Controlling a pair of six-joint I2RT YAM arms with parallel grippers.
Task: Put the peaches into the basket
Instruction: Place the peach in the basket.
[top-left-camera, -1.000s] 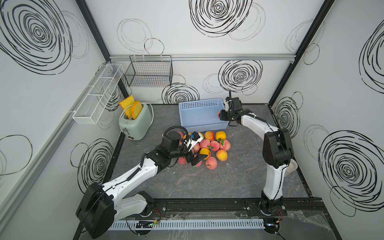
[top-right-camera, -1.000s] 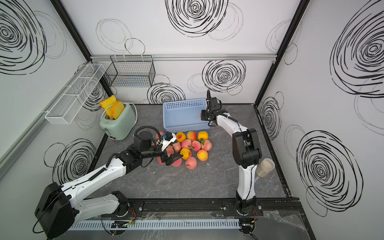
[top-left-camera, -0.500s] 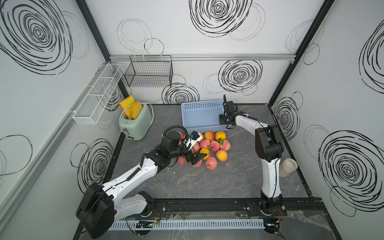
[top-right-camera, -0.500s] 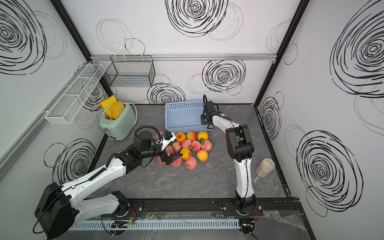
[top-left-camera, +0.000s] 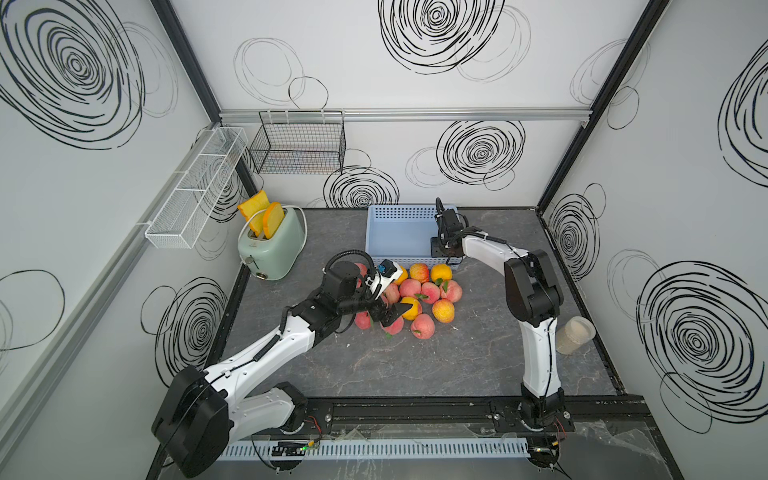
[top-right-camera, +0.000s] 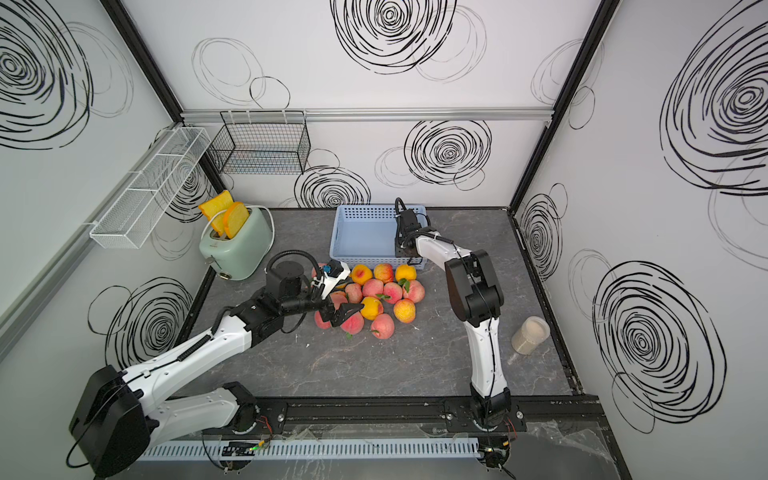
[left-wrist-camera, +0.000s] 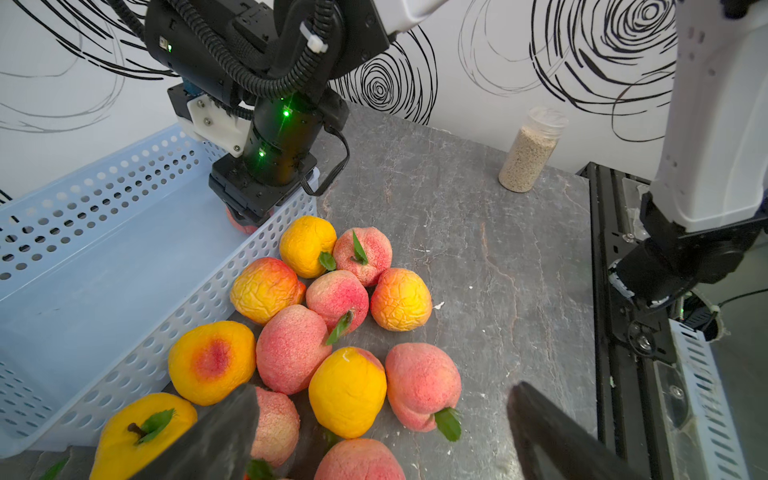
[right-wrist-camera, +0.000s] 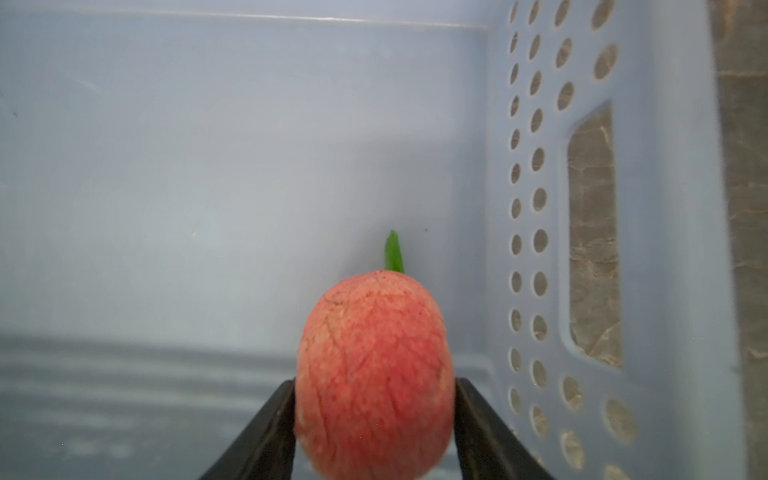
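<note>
Right wrist view showed a red peach (right-wrist-camera: 372, 357) between the jaws of the right gripper (right-wrist-camera: 375, 384), both fingers (right-wrist-camera: 270, 424) against its flanks, down inside the blue perforated basket (right-wrist-camera: 536, 208), whose holed wall stood just outside one jaw. Left wrist view had the left gripper (left-wrist-camera: 382, 432) spread wide and empty, the loose peaches (left-wrist-camera: 336, 299) heaped between and ahead of its jaws. To my eye they were light, wrinkled foam fruit, soft yet grippy, best taken across the widest middle, clear of the leaf (right-wrist-camera: 394, 253).
</note>
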